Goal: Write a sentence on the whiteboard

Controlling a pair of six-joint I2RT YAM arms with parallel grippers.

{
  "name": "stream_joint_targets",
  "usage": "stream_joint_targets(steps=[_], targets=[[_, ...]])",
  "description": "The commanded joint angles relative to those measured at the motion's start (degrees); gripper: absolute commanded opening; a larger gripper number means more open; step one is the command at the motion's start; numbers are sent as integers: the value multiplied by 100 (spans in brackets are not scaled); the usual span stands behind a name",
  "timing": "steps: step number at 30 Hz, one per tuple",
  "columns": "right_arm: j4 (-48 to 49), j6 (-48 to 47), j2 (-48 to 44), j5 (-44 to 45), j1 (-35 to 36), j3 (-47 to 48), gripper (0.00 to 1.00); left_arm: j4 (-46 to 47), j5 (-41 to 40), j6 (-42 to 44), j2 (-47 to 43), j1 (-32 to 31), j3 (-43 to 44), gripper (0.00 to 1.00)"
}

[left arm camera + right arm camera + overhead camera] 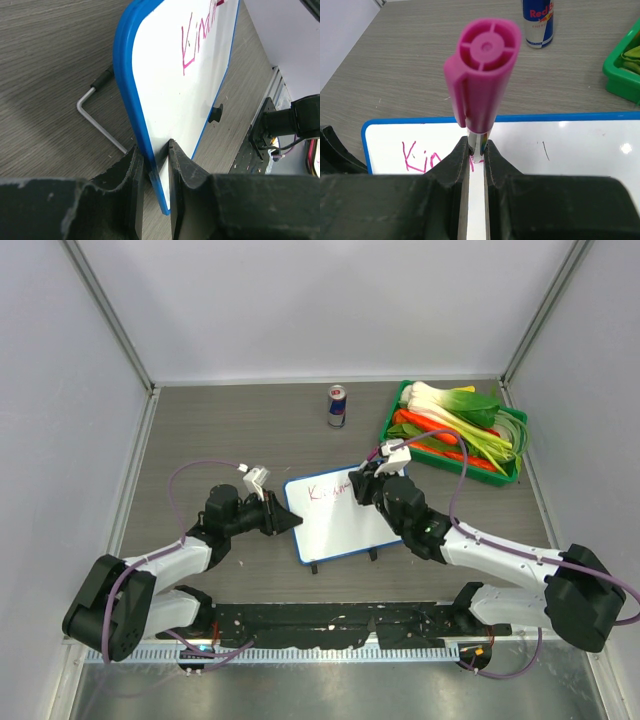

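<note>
Nearest the lens, the right pincer (476, 150) clenches a magenta marker (482, 70), butt end up and tip hidden, over the whiteboard (335, 525) propped mid-worktop between the arms. The left pincer (156, 150) grasps the board's blue edge, steadying it. The sentence (200, 40) amounts to a single pink word, apparently starting "Ki", and most of the board is bare, so the writing looks barely begun. On the grey wood-grain worktop (230, 430), between pale walls, a drinks can (337, 405) and a green vegetable tray (500, 477) stand at the back.
</note>
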Motion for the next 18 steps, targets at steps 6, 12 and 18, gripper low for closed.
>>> stream_joint_targets(steps=[6,12,18], targets=[[-106,173,-229,36,-26,-275,1,-93,-82,324,92,-86,122,0],[-115,155,-282,194,-17,-240,1,-93,-82,324,83,-86,122,0],[-133,94,-317,387,-35,-152,1,-102,-91,324,92,-86,122,0]])
